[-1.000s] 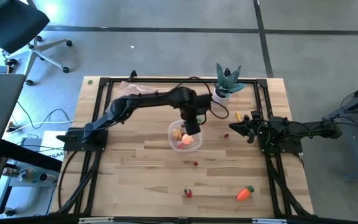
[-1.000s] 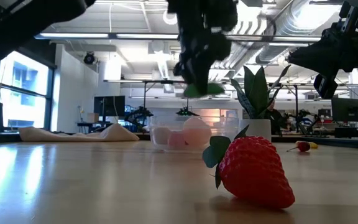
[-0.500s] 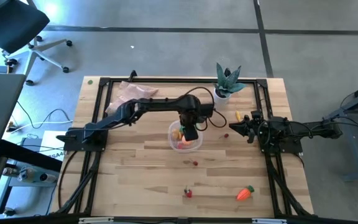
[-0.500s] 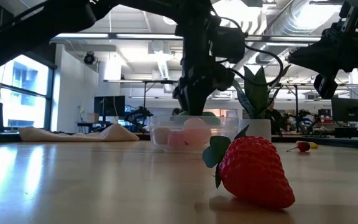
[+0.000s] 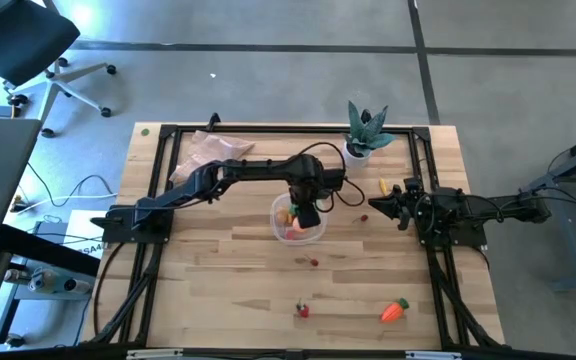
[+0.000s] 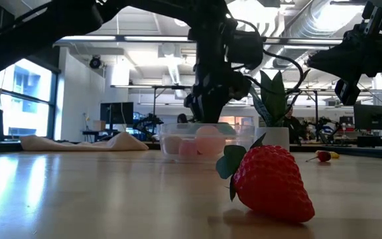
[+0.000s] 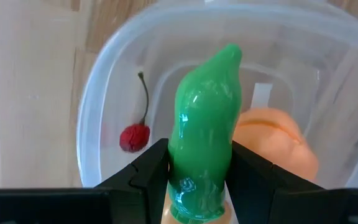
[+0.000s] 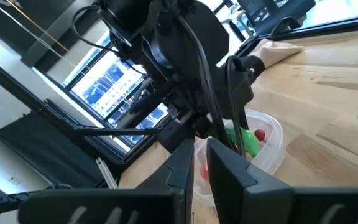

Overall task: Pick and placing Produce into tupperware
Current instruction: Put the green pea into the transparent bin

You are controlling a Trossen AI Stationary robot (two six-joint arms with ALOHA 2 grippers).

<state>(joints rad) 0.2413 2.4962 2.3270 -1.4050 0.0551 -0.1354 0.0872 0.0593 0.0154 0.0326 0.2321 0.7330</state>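
Placing step: left gripper (image 7: 199, 177) clamped on green pepper (image 7: 205, 118) inside tupperware (image 7: 104, 93), release judged next; right gripper (image 8: 199, 163) closed, empty, parked aside.

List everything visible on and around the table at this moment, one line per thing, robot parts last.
tupperware: one, clear, table centre, holding an orange piece and a small red cherry.
green pepper: one, held over the tupperware.
strawberry: one, red, near front edge.
carrot: one, orange, front right.
small red piece: one, in front of the tupperware.
plant: one, green, white pot, back right.
cloth: one, beige, back left.
left gripper: fingers clamped on the pepper.
right gripper: shut, waiting right of the tupperware.
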